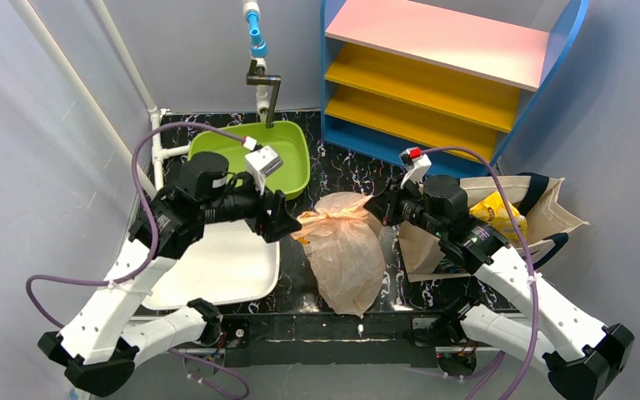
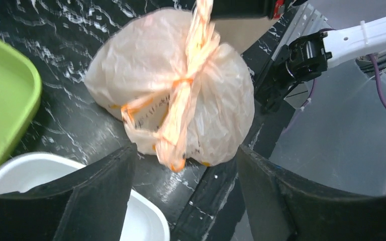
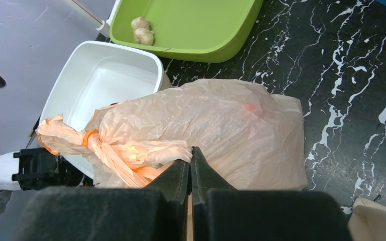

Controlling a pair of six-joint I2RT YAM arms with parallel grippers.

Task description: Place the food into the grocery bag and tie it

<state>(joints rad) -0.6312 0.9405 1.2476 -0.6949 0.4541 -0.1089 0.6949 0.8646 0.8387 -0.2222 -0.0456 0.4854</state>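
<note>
A: Why is the right gripper [image 3: 191, 161] at the 1 o'clock side of the thin translucent beige plastic grocery bag [image 1: 346, 250]?
B: Its jaws are pinched closed on a twisted orange-tinted handle strand [image 2: 201, 35], probably to pull the knot [image 2: 186, 83] tight. The left gripper [image 2: 183, 155], at 10 o'clock, gapes wide and holds nothing
A: And the bag itself?
B: Crinkled and bulging, lying mid-way across the black marbled table [image 1: 333, 167]. The food is hidden, bar one faint red blush [image 3: 250, 107]
</note>
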